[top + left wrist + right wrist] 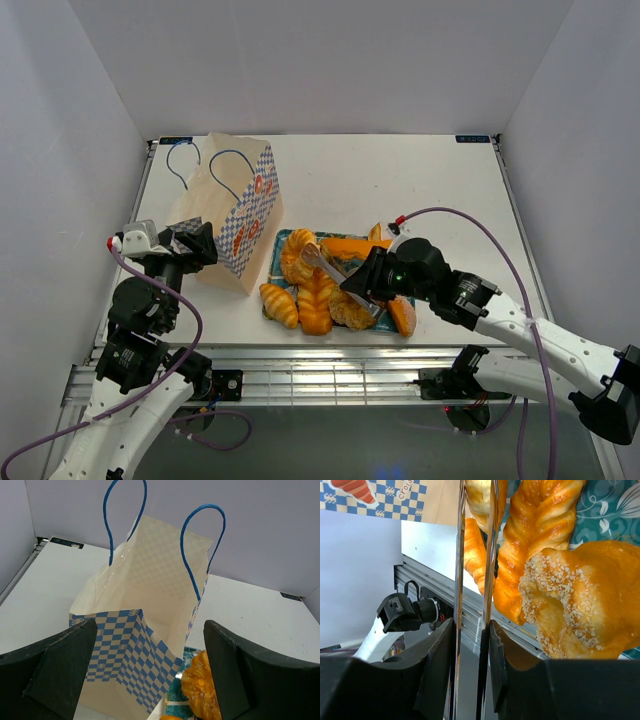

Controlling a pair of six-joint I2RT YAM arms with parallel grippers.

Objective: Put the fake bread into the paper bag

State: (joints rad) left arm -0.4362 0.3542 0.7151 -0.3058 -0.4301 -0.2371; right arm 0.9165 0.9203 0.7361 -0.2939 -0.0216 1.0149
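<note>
Clamped between the fingers of the right gripper (pixel 470 628) is a pair of metal tongs (pixel 460 555). The jaws are drawn in narrow, each finger is pressed against one blade, and the two blades run almost parallel up the middle of the wrist view to its top edge. In the overhead view the right gripper (pixel 360 282) is seen at lower centre, with the metal tongs (pixel 326 262) reaching up and left over the fake bread (pixel 315 292). The tips cannot be made out, so whether a piece is pinched cannot be told.

At lower left of the overhead view the left gripper (pixel 195 242) is held wide open, with nothing between its fingers, close to the near side of the paper bag (pixel 248 215).

Beyond the right gripper, the fake bread (pixel 555 595) fills the right half of the wrist view as a braided loaf and a sugared piece. The pastries are heaped on a teal floral tray (pixel 284 238), with one croissant (pixel 279 305) at the heap's lower left edge.

Just left of the tray the paper bag (pixel 150 590) stands upright with its mouth open, seen between the fingers of the left gripper (pixel 150 630). Its blue cord handles (pixel 202 545) rise at the far side. A white table (pixel 420 180) extends to the grey back wall in the overhead view.
</note>
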